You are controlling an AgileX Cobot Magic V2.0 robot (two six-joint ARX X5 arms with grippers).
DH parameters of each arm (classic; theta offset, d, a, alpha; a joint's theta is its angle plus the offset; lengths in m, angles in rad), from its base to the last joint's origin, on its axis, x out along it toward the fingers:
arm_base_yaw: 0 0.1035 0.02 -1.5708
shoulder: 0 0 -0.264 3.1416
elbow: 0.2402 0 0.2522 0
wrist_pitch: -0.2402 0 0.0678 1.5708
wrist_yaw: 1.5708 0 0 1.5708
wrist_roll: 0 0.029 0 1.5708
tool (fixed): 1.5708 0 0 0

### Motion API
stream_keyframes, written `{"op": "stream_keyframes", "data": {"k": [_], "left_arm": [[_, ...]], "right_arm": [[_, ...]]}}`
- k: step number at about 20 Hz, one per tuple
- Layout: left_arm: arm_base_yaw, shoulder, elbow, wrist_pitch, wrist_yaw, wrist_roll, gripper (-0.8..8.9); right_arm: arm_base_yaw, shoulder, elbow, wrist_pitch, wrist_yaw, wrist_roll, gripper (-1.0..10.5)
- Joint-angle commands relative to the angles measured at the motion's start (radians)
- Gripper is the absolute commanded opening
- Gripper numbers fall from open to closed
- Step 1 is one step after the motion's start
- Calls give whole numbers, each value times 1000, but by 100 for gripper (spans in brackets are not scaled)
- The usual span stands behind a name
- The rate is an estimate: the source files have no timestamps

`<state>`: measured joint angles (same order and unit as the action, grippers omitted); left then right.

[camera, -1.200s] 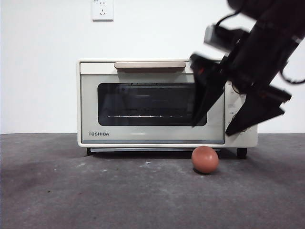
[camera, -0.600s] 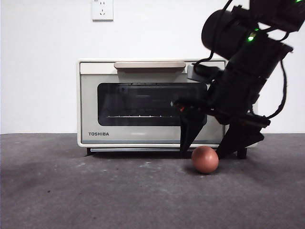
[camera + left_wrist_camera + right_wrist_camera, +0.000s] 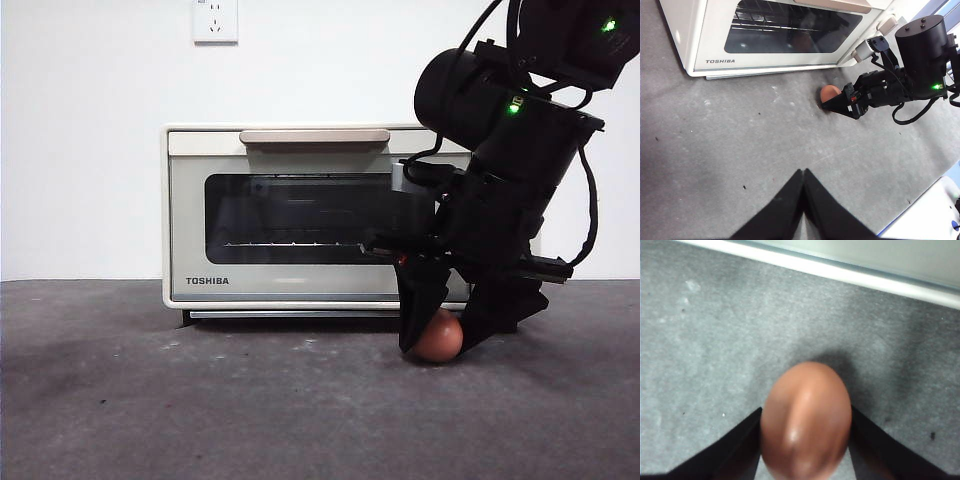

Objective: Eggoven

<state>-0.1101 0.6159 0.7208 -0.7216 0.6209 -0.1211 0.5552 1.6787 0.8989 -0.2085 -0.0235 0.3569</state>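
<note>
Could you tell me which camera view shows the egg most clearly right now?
The right wrist view: the egg fills the frame between the right gripper's jaws. The front view shows it half hidden behind a jaw; the left wrist view shows it small, before the toaster oven.

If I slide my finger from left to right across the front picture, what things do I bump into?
Wall socket → toaster oven → egg, sitting between the jaws of the right gripper.

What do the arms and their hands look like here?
Both are matte black. The right arm has a round drum housing, green lights, looping black cables, a small red mark and a hand of two tapering wedges. The left hand shows plain black wedges.
</note>
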Motion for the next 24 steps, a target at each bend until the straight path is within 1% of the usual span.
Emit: {"op": "stream_keyframes", "data": {"k": [1, 2, 5, 7, 11, 13, 15, 18, 21, 24], "left_arm": [[-3, 5, 21, 11, 4, 12, 6], [-3, 5, 21, 11, 4, 12, 6], [-3, 6, 21, 26, 4, 8, 6], [-16, 6, 21, 53, 4, -8, 6], [-84, 48, 21, 141, 2, -59, 6], [-135, 91, 26, 211, -29, -85, 6], [-196, 147, 48, 281, -81, -101, 6], [-282, 275, 121, 379, -192, -97, 6], [-333, 445, 220, 463, -231, -71, 6], [-353, 603, 318, 513, -260, -46, 6]], "right_arm": [[5, 21, 13, 4, 0, 9, 35], [5, 19, 13, 3, -3, 2, 0], [6, -3, 13, -13, -5, -10, 3], [13, -44, 13, -35, -4, -24, 3], [42, -174, 13, -114, -5, -37, 3], [66, -264, 13, -172, -4, -59, 3], [87, -370, 13, -234, -3, -77, 3], [109, -536, 13, -307, -2, -79, 3], [109, -684, 13, -354, -2, -80, 3], [109, -785, 13, -383, 3, -81, 3]]}}
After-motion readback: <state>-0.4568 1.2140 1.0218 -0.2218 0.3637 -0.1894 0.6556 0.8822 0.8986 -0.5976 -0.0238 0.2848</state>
